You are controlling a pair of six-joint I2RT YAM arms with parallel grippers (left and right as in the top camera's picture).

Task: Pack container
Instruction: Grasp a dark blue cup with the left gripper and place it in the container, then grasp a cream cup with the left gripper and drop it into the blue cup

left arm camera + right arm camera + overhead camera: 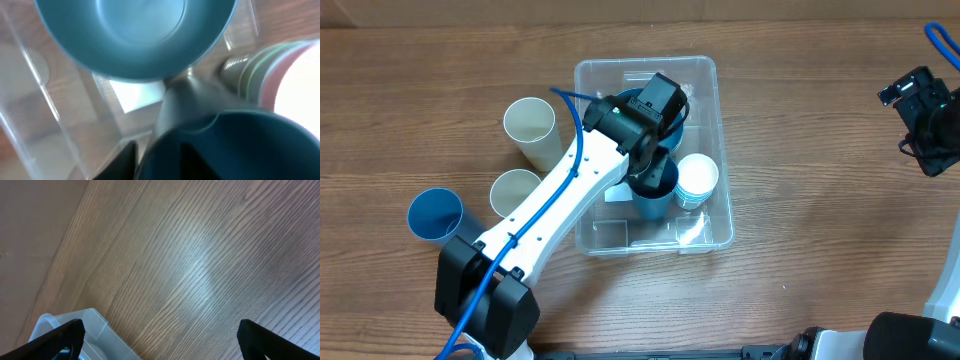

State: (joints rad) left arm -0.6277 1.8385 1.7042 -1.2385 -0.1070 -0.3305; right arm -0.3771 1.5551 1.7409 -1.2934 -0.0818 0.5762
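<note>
The clear container (pixel 710 80) stands mid-table, with a white label (pixel 137 95) on its base. Inside it lie a blue bowl (pixel 135 35) at the far end and a stack of pale cups (pixel 698 178) at the right, which also shows in the left wrist view (pixel 285 75). My left gripper (pixel 655 168) reaches into the container and is partly open around the rim of a dark teal cup (pixel 655 200). In the left wrist view the gripper (pixel 162 159) has one finger inside and one outside that cup (pixel 240 145). My right gripper (pixel 920 120) is open and empty over bare table at the far right; its wrist view (pixel 160 347) shows a container corner (pixel 92 320).
Left of the container stand a cream cup (pixel 530 125), a second cream cup (pixel 515 190) and a blue cup (pixel 435 215). The left arm crosses the table from the front left into the container.
</note>
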